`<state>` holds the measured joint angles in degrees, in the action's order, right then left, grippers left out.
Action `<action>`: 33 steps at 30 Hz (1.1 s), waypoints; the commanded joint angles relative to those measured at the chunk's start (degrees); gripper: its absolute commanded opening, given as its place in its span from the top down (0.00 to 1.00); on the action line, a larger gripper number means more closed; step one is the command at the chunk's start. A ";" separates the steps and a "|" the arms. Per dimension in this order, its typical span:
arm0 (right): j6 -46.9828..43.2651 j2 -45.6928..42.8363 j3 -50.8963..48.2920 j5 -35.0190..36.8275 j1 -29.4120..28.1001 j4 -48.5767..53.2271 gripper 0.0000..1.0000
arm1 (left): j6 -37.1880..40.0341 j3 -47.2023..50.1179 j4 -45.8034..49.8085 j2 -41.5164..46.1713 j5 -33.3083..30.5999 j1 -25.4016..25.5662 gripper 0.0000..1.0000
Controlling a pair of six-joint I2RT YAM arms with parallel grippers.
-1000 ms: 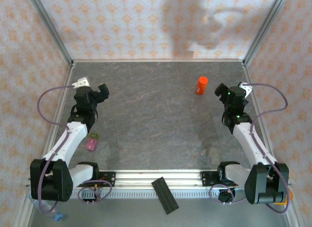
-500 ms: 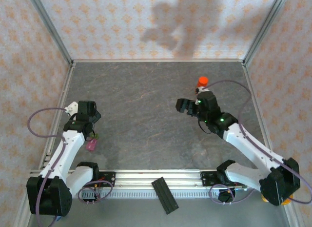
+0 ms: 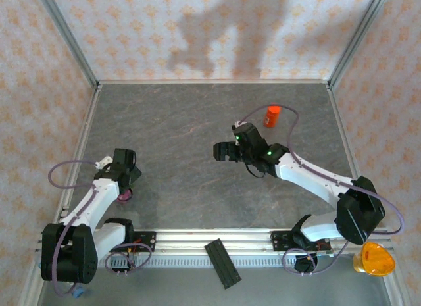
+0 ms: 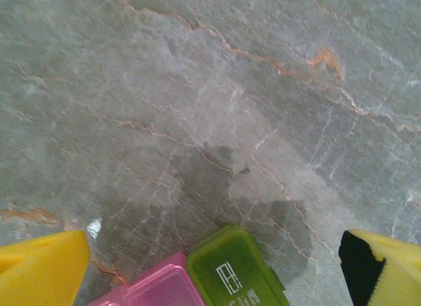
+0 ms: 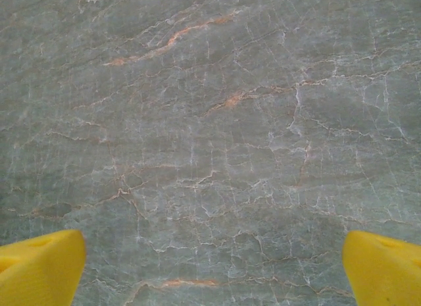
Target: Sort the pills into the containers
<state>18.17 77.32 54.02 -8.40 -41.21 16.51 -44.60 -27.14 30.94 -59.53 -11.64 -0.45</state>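
The containers [image 4: 197,283] sit between the wide-apart fingers [image 4: 39,270] of the left hand [image 4: 212,265], so centre over them before closing; the right hand [image 5: 210,270] is spread wide too.

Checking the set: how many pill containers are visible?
2: a green container and a pink container touching it, at the left wrist view's bottom edge; others may be hidden.

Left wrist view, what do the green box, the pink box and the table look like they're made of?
Green box: probably translucent plastic with a slight gloss, a rounded moulded rim and pale lettering on the lid.
Pink box: same look, see-through pink with a soft sheen.
Table: matt grey stone-look surface with rusty veins. I cannot tell whether it is real slate or a printed sheet.
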 commanded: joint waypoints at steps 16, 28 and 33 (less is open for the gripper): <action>2.81 4.78 5.42 1.14 -0.27 0.58 0.01 | -8.69 3.73 -10.08 6.38 11.55 7.46 0.00; 4.65 8.06 7.41 0.58 -0.27 1.39 0.01 | -10.42 0.17 -6.47 6.29 4.93 12.93 0.00; 4.70 8.18 6.88 0.52 -0.27 1.00 0.01 | -11.22 -1.81 4.70 15.03 -4.18 12.96 0.00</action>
<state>22.11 85.03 59.51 -8.40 -41.21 16.78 -54.57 -26.55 26.74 -48.29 -7.27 12.08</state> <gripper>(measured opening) 0.993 0.998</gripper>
